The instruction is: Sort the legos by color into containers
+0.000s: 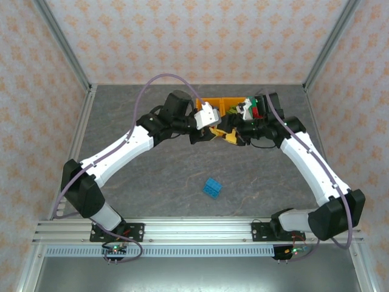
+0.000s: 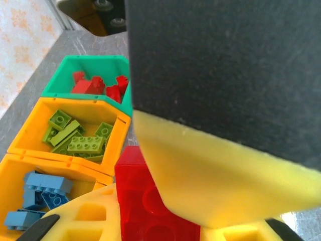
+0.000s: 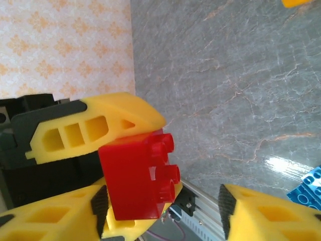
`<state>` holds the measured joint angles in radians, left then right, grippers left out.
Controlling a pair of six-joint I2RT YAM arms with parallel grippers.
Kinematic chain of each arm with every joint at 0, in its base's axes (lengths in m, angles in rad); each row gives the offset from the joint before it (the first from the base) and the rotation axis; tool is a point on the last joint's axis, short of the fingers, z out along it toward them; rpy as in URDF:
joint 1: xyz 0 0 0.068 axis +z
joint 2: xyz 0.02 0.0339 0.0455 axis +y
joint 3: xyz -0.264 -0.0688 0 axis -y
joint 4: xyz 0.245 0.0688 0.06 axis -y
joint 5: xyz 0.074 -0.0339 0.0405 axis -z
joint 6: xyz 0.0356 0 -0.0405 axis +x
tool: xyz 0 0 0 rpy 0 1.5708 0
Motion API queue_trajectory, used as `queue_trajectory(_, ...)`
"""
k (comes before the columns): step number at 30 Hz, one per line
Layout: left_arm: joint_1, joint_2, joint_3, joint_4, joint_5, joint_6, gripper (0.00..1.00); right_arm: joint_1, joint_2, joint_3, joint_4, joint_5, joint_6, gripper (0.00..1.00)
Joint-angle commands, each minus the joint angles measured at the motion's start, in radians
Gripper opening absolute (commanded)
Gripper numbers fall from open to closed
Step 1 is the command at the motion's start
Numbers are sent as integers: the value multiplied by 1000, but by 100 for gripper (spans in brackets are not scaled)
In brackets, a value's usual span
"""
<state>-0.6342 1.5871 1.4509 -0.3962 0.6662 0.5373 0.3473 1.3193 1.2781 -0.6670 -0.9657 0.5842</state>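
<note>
Near edge: a loose blue lego brick (image 1: 213,187) lies alone on the grey tabletop (image 1: 152,176), well apart from both claws and from the bins.

Mid-field: both arms reach in and meet just in front of the row of bins.
- Left claw (image 2: 160,226): pressed together on a red lego brick (image 2: 150,201). The brick sits between its yellow fingers, off the tabletop.
- Right wrist view: the same red lego brick (image 3: 138,178) has its studs pointing sideways. One finger of the left claw lies across the top of it.
- Right claw (image 3: 163,216): spread. The brick is inside its gap, hard by one padded finger (image 3: 60,216); I cannot tell whether they touch. There is clear space between the brick and the other finger.
- Top view: left claw (image 1: 213,132) and right claw (image 1: 234,138) are tip to tip; the brick is too hidden to pick out there.

Far side, left wrist view, three bins side by side, touching:
- nearest orange bin (image 2: 7,193): blue bricks (image 2: 42,188)
- middle orange bin (image 2: 85,108): lime green bricks (image 2: 83,143)
- green bin (image 2: 85,60), farthest: red bricks (image 2: 98,85)
</note>
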Motion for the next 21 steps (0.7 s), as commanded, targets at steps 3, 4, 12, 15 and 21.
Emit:
queue_trajectory(3,-24,1,51,14,47,-16,26,12,29,33,72,5,11,40)
queue_trajectory(4,-25,2,51,9,46,-14,26,11,29,34,72,7,12,36)
queue_trajectory(12,-30,7,43,24,40,-14,32,16,8,33,87,32,33,16)
queue_trajectory(15,-32,-5,30,43,14,-29,65,7,-17,33,31,231,51,14)
queue_trajectory(21,-30,-127,-75,42,-58,-97,92,-182,-17,-1,-24,532,163,14)
